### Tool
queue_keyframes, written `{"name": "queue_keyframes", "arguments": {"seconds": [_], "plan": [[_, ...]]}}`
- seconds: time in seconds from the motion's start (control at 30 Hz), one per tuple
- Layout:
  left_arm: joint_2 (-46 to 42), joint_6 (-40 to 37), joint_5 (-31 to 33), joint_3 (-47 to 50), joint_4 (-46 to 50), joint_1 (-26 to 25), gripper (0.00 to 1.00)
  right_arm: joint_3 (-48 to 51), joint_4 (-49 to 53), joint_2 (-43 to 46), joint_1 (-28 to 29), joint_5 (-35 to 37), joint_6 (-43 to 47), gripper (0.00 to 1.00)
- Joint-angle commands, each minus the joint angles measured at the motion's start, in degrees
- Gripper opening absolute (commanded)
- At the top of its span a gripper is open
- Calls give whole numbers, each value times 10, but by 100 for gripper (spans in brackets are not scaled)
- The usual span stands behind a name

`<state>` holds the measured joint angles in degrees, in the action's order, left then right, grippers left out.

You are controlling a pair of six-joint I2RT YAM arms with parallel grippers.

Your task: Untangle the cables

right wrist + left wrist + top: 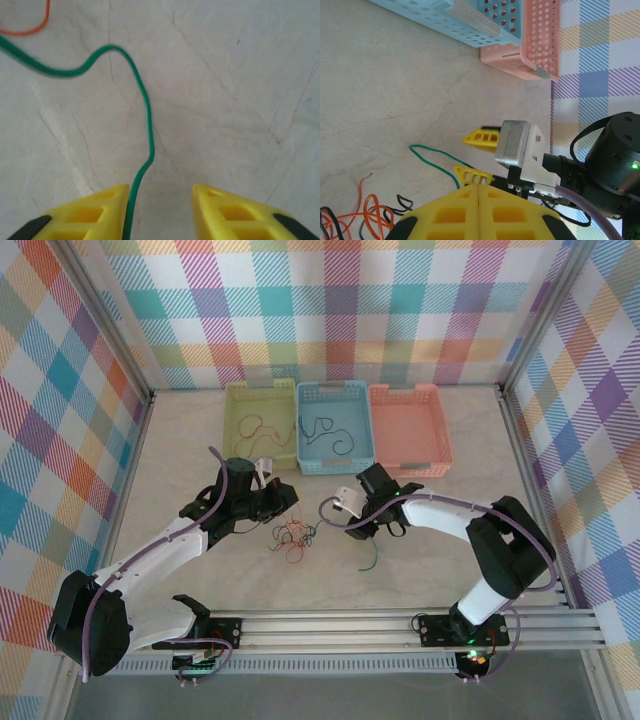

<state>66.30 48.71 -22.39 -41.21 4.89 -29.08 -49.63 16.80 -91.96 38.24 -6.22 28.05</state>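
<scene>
The cables form a small clump (292,537) of orange, red and black wires on the table between the two arms; in the left wrist view its orange and black loops (367,217) lie at the lower left. One green cable (369,556) lies apart to the right. My right gripper (161,192) is open low over the table, and the green cable (145,125) runs up between its jaws, resting against the left finger (107,205). From the left wrist view the right gripper (459,154) straddles the green cable (432,157). My left gripper (479,186) is shut, high above the table, with nothing seen between its fingers.
Three baskets stand in a row at the back: a pale green one (232,430) with a thin cable in it, a blue one (301,440) holding black cable, and a pink one (441,445). Checked walls enclose the table; a metal rail runs along the near edge.
</scene>
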Motion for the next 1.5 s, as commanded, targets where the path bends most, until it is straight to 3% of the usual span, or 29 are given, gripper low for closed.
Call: {"name": "queue_keyframes", "arguments": {"seconds": [0.0, 0.07, 0.33, 0.4, 0.6, 0.73, 0.9, 1.07, 1.33, 1.47], "plan": [[-10, -16, 10, 9, 15, 9, 1, -5, 10, 16, 4, 36, 3, 15], [-10, -18, 12, 13, 15, 10, 0, 5, -10, 47, 4, 67, -7, 0], [-29, -12, 50, 63, 15, 18, 0, 82, -100, 291, -26, 109, -71, 0], [-47, -11, 65, 80, 21, 24, 0, 96, -117, 337, -45, 158, -100, 0], [-92, -10, 86, 119, 39, 44, 0, 150, -172, 435, -107, 252, -178, 0], [-112, -11, 94, 133, 54, 55, 0, 175, -182, 481, -159, 244, -243, 0], [-149, -13, 129, 144, 86, 69, 0, 175, -153, 506, -191, 196, -283, 0], [-148, -16, 123, 143, 87, 70, 0, 165, -136, 502, -191, 125, -296, 0], [-186, -28, 186, 138, 151, 81, 0, 139, -95, 495, -197, 157, -290, 0], [-228, -23, 220, 139, 176, 98, 0, 138, -107, 477, -234, 187, -296, 0]]}}
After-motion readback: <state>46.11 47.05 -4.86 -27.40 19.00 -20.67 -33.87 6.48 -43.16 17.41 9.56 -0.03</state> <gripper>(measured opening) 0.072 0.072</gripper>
